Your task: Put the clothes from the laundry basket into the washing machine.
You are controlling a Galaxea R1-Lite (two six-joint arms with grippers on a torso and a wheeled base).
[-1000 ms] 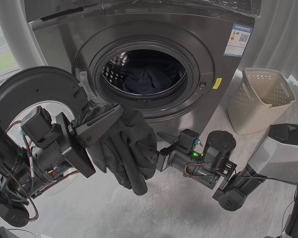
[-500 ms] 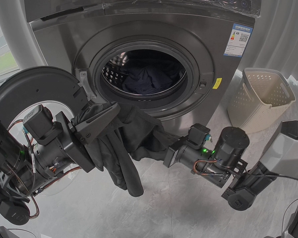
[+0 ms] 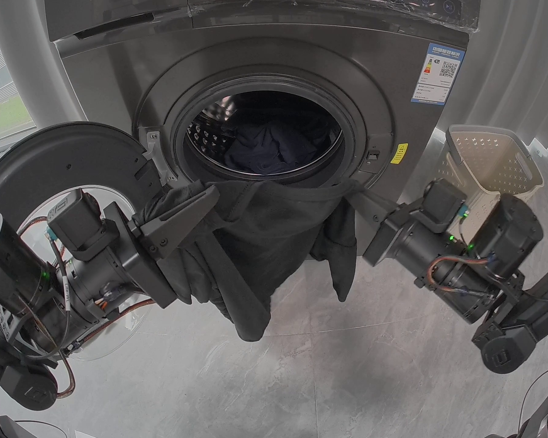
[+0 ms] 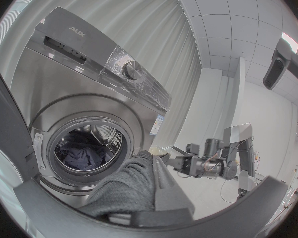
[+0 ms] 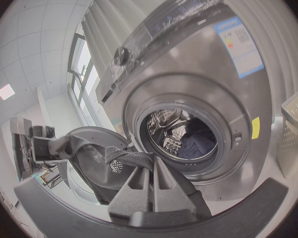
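A dark grey garment hangs stretched between my two grippers, just below the washing machine's round opening. My left gripper is shut on its left end, seen close up as grey knit cloth. My right gripper is shut on its right end, where the fabric bunches at the fingertips. Part of the garment droops toward the floor. Inside the drum lies a dark blue piece of clothing. The beige laundry basket stands on the floor to the right of the machine.
The machine's round door stands swung open to the left, right behind my left arm. Grey tiled floor spreads out below the garment. Curtains hang behind the machine and basket.
My right gripper has pulled its end of the garment to the right and upward, spreading the bunched cloth into a wide span. The left gripper has hardly moved.
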